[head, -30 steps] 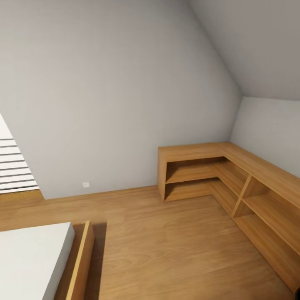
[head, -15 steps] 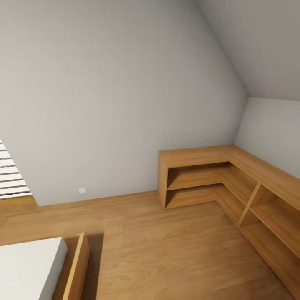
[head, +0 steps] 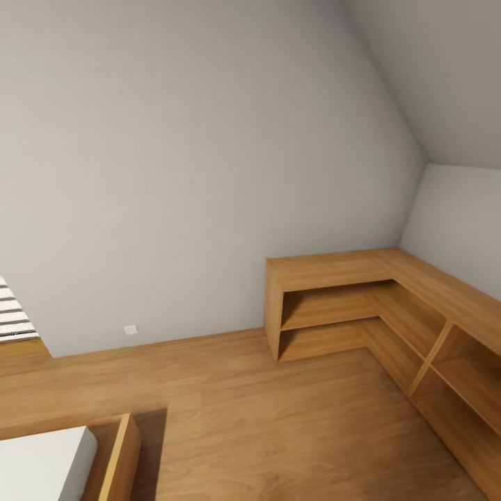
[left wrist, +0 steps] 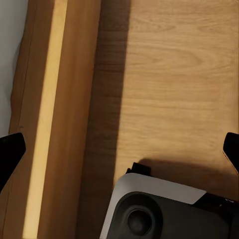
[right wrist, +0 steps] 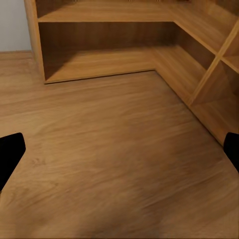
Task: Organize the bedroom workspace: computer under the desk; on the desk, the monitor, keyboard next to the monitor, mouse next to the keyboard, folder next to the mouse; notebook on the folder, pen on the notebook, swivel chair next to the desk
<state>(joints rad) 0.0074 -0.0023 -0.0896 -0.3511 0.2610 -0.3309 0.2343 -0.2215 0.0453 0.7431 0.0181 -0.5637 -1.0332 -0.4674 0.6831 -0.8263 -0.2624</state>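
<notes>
Room: a bare bedroom corner with grey walls (head: 174, 174) and a sloped ceiling (head: 445, 76) on the right.
Floor: wood planks (head: 278, 431), also seen in both wrist views.
Shelves: a low L-shaped wooden shelf unit (head: 334, 306) stands in the far right corner, one arm along the back wall, the other along the right wall; its open compartments hold nothing that can be made out. The right wrist view shows the same unit (right wrist: 109, 55) from close to the floor.
Bed: a white mattress (head: 38, 463) in a wooden frame (head: 118, 456) at the lower left of the head view; the left wrist view looks down on the frame's rail (left wrist: 55, 119), with a strip of white beside it.
Wall outlet: a small white plate (head: 130, 329) low on the back wall.
Window blind: white slats (head: 12, 316) at the left edge.
Robot base: a grey and black part (left wrist: 159, 209) rests on the floor beside the bed rail.
Left hand: (left wrist: 119, 149) dark fingertips at both edges of its wrist view, spread wide apart, holding nothing.
Right hand: (right wrist: 119, 152) fingertips likewise far apart over bare floor, holding nothing.
Task things: I cannot tell where the desk, computer, monitor, keyboard, folder or chair are.
</notes>
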